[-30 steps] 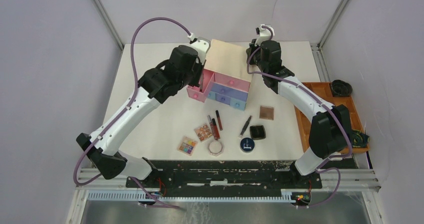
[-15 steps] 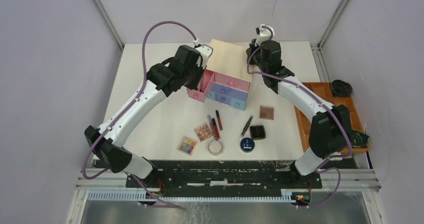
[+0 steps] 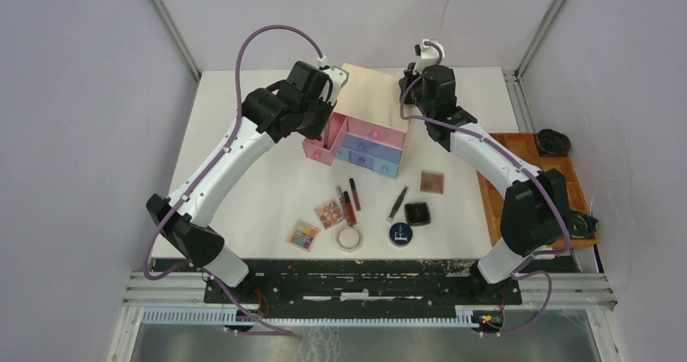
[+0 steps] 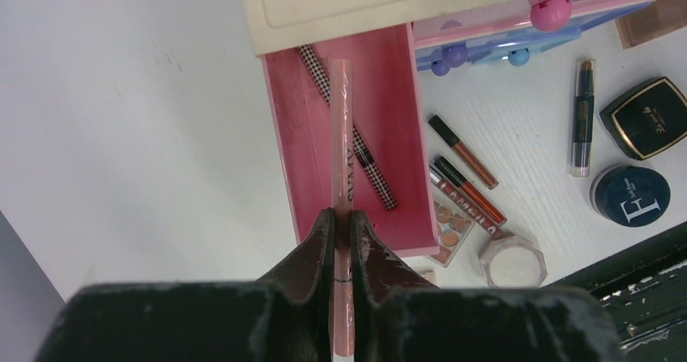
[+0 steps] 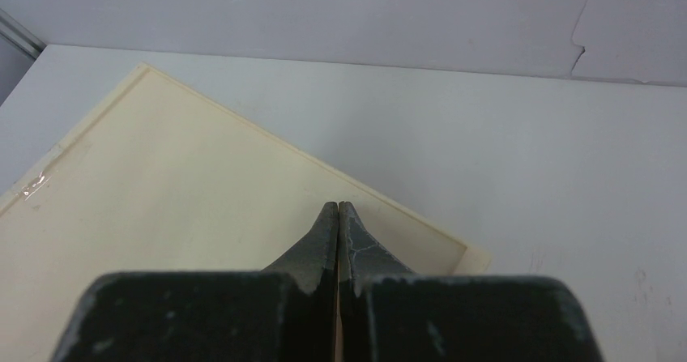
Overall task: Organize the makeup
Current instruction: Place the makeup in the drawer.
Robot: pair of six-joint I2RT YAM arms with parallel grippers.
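Observation:
My left gripper [image 4: 341, 215] is shut on a slim pink tube [image 4: 341, 127], which points forward over the open pink drawer [image 4: 401, 111]. A black-and-white checked tube [image 4: 369, 168] lies slanted inside that drawer. More makeup lies on the table in front of the box: two colourful palettes [image 3: 304, 235] [image 3: 329, 213], red tubes [image 3: 348, 204], a black tube [image 3: 398, 202], a brown compact [image 3: 432, 182], a black compact [image 3: 417, 213], a round dark-blue compact [image 3: 400, 234] and a pale octagonal jar [image 3: 350, 238]. My right gripper [image 5: 338, 205] is shut and empty over the beige box top [image 5: 162, 216].
The beige box [image 3: 369, 95] stands at the back middle, its purple and blue drawers [image 3: 369, 153] closed. An orange-brown tray [image 3: 567, 168] with dark coiled items sits at the right table edge. My left arm [image 3: 235, 151] stretches across the left half of the table.
My left arm has moved down a little and turned, bringing the pink tube over the open pink drawer. The right arm has not moved.

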